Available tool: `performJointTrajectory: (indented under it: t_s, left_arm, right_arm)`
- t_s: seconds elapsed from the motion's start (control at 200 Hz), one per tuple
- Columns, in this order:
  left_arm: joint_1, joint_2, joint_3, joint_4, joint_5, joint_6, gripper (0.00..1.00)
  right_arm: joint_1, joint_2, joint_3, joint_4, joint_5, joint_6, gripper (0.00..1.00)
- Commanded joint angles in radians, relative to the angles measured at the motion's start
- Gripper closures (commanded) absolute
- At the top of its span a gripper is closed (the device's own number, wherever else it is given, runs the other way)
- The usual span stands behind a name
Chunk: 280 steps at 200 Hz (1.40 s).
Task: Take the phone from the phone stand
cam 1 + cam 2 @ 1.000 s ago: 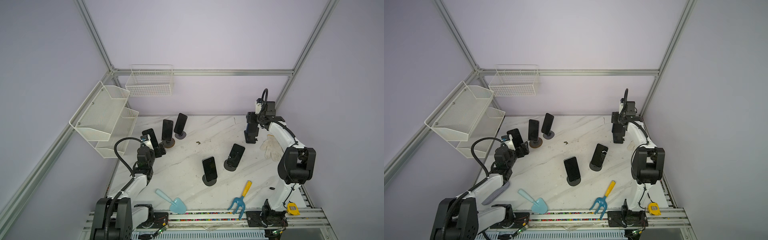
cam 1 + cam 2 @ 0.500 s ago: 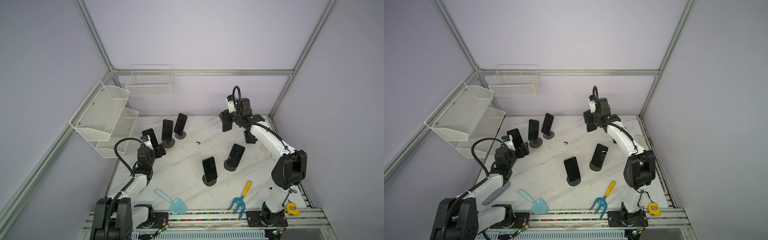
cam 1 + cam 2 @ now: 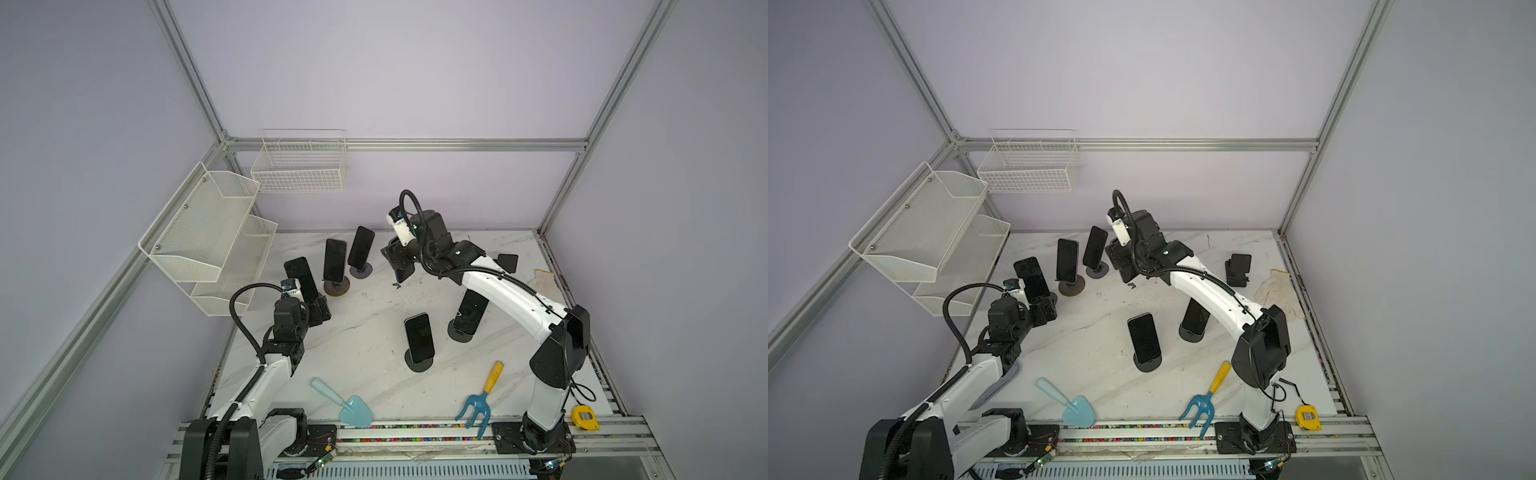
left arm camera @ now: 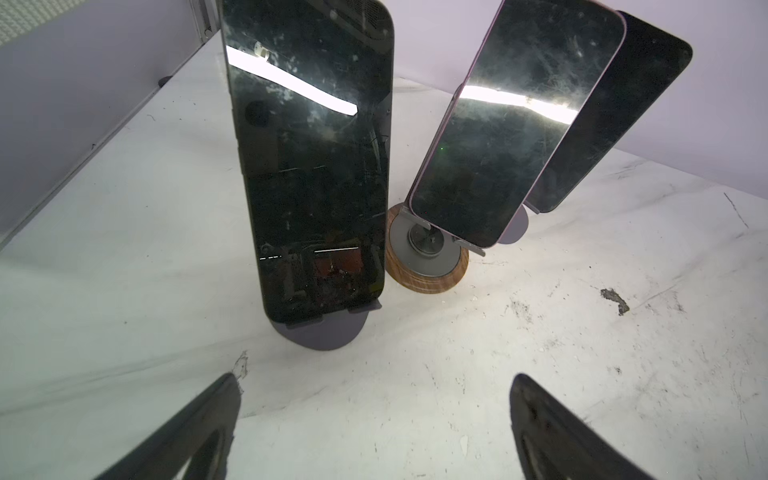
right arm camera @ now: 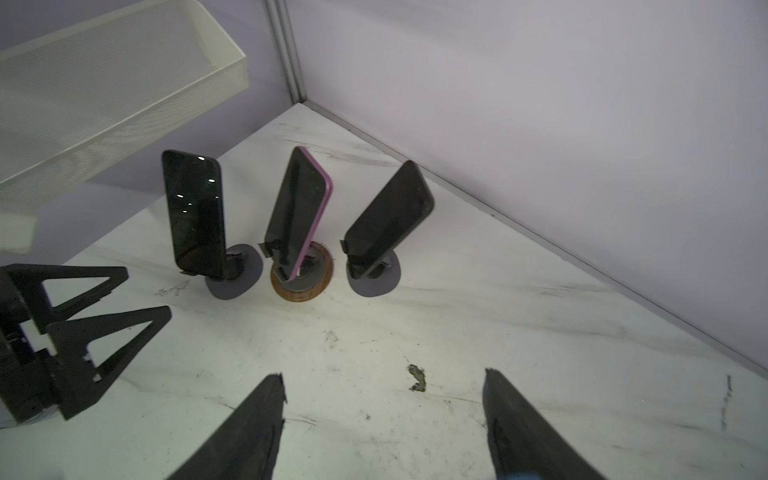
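Phones (image 3: 419,336), five of them, each lean in a stand of their own on the counter (image 3: 365,316): three toward the back-left corner, two mid-counter. Left gripper (image 4: 374,378), jaws wide apart, sits just before the leftmost phone (image 4: 311,166), not touching; it rests in its grey stand (image 4: 320,332). Right gripper (image 5: 384,374) hovers mid-back, fingers part-spread. Clamping anything? Can't tell. Mesh shelf (image 3: 199,232) and wire basket (image 3: 299,174) hang on the walls.

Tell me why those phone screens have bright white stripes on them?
In the left wrist view, that is glare: the nearest phone and the pink-edged phone mirror a long light. In the right wrist view, the leftmost phone shows only small light dots.
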Motion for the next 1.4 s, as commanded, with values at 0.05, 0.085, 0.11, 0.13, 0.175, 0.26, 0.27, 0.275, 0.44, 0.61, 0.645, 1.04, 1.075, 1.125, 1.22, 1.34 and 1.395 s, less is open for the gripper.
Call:
performJointTrajectory:
  t_s: [0.05, 0.085, 0.11, 0.13, 0.175, 0.26, 0.27, 0.275, 0.44, 0.61, 0.645, 1.04, 1.075, 1.125, 1.22, 1.34, 1.395]
  left_arm:
    - [-0.004, -0.072, -0.003, -0.035, -0.045, -0.035, 0.00]
    - [-0.005, -0.084, -0.018, -0.039, -0.045, -0.040, 0.00]
    - [-0.004, -0.095, -0.030, -0.034, -0.048, -0.045, 0.00]
    - [-0.004, -0.106, -0.030, -0.051, -0.054, -0.050, 0.00]
    - [-0.005, -0.134, -0.034, -0.075, -0.060, -0.055, 0.01]
    - [-0.004, -0.182, -0.067, -0.053, -0.065, -0.056, 0.01]
    - [-0.004, -0.187, -0.070, -0.052, -0.069, -0.057, 0.00]
    - [-0.004, -0.189, -0.071, -0.053, -0.070, -0.057, 0.00]
    - [-0.004, -0.234, -0.078, -0.085, -0.141, -0.055, 0.00]
    - [-0.004, -0.235, -0.078, -0.093, -0.183, -0.073, 0.00]
    - [-0.004, -0.234, -0.078, -0.093, -0.181, -0.077, 0.00]
    - [-0.004, -0.221, -0.074, -0.086, -0.175, -0.077, 0.00]
    - [-0.004, -0.214, -0.071, -0.086, -0.173, -0.078, 0.00]
    - [-0.004, -0.204, -0.067, -0.088, -0.171, -0.084, 0.00]
    - [-0.004, -0.193, -0.073, -0.085, -0.172, -0.110, 0.00]
    - [-0.004, -0.188, -0.074, -0.082, -0.171, -0.114, 0.00]
    - [-0.004, -0.189, -0.073, -0.080, -0.173, -0.114, 0.00]
  right_arm:
    - [0.091, 0.074, 0.079, -0.054, 0.043, -0.003, 0.30]
    - [0.112, 0.090, 0.090, -0.071, 0.045, 0.004, 0.30]
    - [0.125, 0.100, 0.095, -0.080, 0.051, 0.009, 0.30]
    - [0.134, 0.108, 0.098, -0.085, 0.055, 0.016, 0.30]
    - [0.155, 0.120, 0.097, -0.089, 0.057, 0.027, 0.30]
    - [0.196, 0.144, 0.088, -0.089, 0.031, 0.047, 0.30]
    - [0.201, 0.146, 0.089, -0.089, 0.030, 0.050, 0.30]
    - [0.202, 0.148, 0.089, -0.089, 0.029, 0.051, 0.30]
    - [0.266, 0.216, 0.112, -0.123, 0.047, 0.064, 0.31]
    - [0.285, 0.260, 0.115, -0.143, 0.045, 0.070, 0.30]
    - [0.288, 0.268, 0.114, -0.148, 0.043, 0.069, 0.30]
    - [0.249, 0.348, 0.172, -0.293, 0.153, -0.038, 0.28]
    - [0.232, 0.345, 0.174, -0.294, 0.130, -0.036, 0.28]
    - [0.214, 0.341, 0.173, -0.295, 0.111, -0.035, 0.28]
    - [0.170, 0.333, 0.165, -0.301, 0.105, -0.023, 0.28]
    - [0.106, 0.317, 0.144, -0.316, 0.077, 0.003, 0.28]
    - [0.078, 0.301, 0.121, -0.317, 0.078, 0.008, 0.28]
